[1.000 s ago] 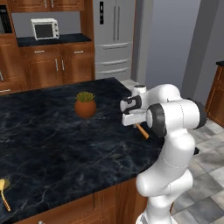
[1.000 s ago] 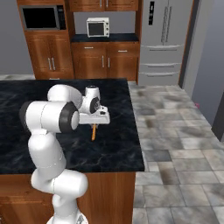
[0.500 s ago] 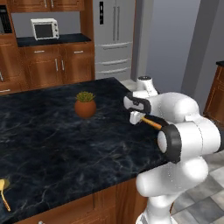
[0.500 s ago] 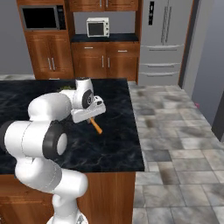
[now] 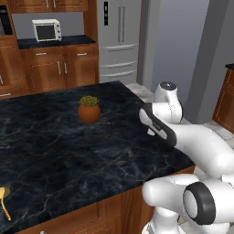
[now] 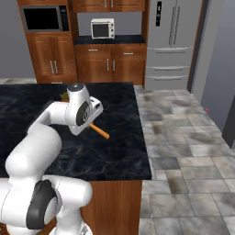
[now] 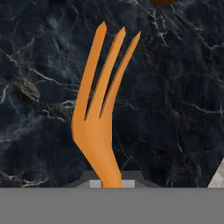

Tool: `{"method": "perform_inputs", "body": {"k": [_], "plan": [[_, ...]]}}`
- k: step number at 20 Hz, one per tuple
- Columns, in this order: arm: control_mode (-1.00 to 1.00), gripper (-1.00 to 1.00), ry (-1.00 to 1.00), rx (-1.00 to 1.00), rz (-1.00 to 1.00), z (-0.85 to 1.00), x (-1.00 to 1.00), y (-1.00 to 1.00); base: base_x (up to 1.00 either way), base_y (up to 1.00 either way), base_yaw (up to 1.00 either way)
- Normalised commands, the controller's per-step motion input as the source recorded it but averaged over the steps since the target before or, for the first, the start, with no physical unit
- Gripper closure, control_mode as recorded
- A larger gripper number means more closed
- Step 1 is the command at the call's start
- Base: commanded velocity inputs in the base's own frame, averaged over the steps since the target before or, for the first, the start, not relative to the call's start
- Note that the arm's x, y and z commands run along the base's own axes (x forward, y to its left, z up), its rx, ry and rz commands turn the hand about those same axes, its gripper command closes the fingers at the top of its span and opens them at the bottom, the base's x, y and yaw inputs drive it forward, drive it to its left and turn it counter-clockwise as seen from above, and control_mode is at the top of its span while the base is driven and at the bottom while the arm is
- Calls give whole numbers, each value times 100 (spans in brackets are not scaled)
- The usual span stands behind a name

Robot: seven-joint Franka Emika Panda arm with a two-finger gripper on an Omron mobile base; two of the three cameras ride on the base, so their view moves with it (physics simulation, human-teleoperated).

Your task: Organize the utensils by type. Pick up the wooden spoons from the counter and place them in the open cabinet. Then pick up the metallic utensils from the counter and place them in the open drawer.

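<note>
Spoon left behind: wooden spoon (image 5: 4, 197) lies at 8 o'clock on the counter (image 5: 55, 151), awaiting pickup
Plant: potted plant (image 5: 89, 109) near centre, clear of work
Claw: gripper (image 7: 111, 181) clamped on orange fork (image 7: 103, 118), tines toward 12 o'clock, lifted above counter for carrying

Orange three-tined fork (image 7: 103, 118) above black marble counter (image 7: 39, 87)

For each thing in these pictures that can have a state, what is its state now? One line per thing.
Gripper: shut on the fork.
Fork: orange, three tines, held by its handle above the counter, tines pointing away from the hand.
Spoon: lying on the counter near its front left edge, untouched.
Plant pot: upright on the counter.
Fridge: doors closed.
Microwave: door closed.
</note>
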Motion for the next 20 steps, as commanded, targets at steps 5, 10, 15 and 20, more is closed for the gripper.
{"method": "perform_inputs", "body": {"k": [5, 10, 15, 20], "plan": [[-100, 100, -2, 0, 14, 55, -45, 0, 0, 0, 0], [-100, 100, 2, -5, 6, 13, -15, 1, 0, 0, 0], [-100, 100, 0, 0, 0, 0, 0, 0, 0, 0, 0], [100, 100, 0, 0, 0, 0, -8, 0, -56, 0, 0]]}}
